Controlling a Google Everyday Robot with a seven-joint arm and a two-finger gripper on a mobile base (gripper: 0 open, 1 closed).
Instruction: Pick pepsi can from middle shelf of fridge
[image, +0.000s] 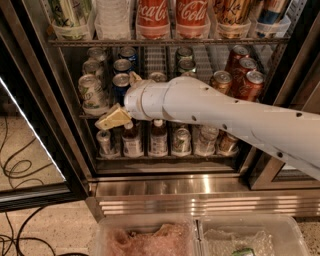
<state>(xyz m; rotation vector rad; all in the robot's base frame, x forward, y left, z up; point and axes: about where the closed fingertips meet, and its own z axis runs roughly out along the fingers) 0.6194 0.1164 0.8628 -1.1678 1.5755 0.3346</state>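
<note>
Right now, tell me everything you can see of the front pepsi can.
The pepsi can is dark blue aluminium with a silver top, upright at the front of its lane on the middle shelf, two more blue cans behind it. The gripper sits open in front of it; contact can't be told.
</note>
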